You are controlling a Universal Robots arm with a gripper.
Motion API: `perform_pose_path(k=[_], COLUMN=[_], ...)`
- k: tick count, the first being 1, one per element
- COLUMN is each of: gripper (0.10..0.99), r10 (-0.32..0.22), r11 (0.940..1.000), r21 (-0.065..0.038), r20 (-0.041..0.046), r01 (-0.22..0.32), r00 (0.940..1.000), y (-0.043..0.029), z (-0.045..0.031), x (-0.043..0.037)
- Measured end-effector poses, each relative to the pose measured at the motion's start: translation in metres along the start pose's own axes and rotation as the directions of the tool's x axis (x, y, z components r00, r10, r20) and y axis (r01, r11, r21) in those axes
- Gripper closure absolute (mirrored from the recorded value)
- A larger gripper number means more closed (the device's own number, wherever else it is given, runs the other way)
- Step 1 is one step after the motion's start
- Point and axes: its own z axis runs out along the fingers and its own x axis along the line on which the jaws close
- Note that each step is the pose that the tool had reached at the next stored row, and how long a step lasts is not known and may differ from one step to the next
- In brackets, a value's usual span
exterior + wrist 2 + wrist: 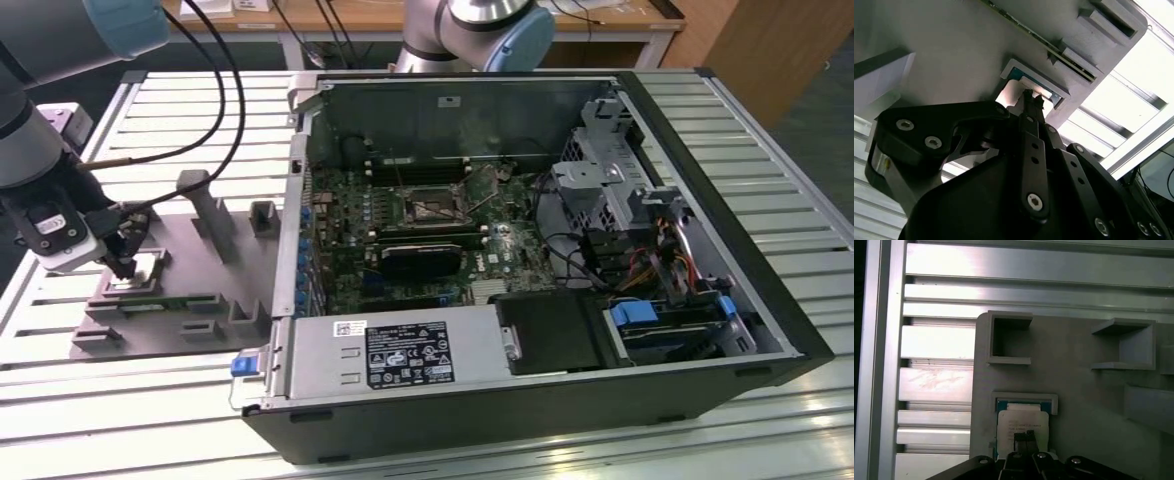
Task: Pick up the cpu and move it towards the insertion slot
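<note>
Down at the grey fixture plate (pixel 200 250) on the slatted counter (pixel 174 110), well apart from the open computer case (pixel 534 330). Hand (pixel 1024 436) pinched narrow, tips almost together with nothing visibly between them, planted right over the middle of the cpu (pixel 1021 421). Cannot tell whether touching the silvery lid or hovering just above it. Seated flat in its raised square nest (pixel 1026 399) near the plate's edge, that chip, teal rim tucked inside the frame. Biggest worry from here, at a guess: no purchase. Pinched that tight over a broad flat top, not around its edges, so likely to slide off or leave the chip behind on any lift. Next worry: tilting. Lifted by one side, could catch a corner on the nest wall and jam, or flip out onto the counter and drop into a groove between slats. Pressed down too hard instead, might scuff the lid. Then the trip itself: insertion slot (pixel 430 203) deep inside the case, shiny frame around a dark centre, well apart from the hand and beyond the case's side wall (pixel 296 200). Carried too low, could clip that wall or snag the black cables (pixel 243 110) draped beside the arm.
</note>
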Motion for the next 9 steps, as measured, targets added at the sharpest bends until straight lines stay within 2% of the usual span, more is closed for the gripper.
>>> perform_pose_path(k=[1,2,3,5,6,8,9], gripper=[0.973,0.918,0.918,0.796,0.796,0.678,0.678], r10=[0.000,0.000,0.000,0.000,0.000,0.000,0.000], r11=[1.0000,1.0000,1.0000,1.0000,1.0000,1.0000,1.0000], r21=[0.000,0.000,0.000,0.000,0.000,0.000,0.000], r20=[0.0000,0.0000,0.0000,0.0000,0.0000,0.0000,0.0000], r01=[0.000,0.000,0.000,0.000,0.000,0.000,0.000], r00=[1.0000,1.0000,1.0000,1.0000,1.0000,1.0000,1.0000], y=[0.0000,0.0000,0.0000,0.0000,0.0000,0.0000,0.0000], z=[0.0000,0.0000,0.0000,0.0001,0.0000,0.0001,0.0001], x=[0.0000,0.0000,0.0000,0.0000,0.0000,0.0000,0.0000])
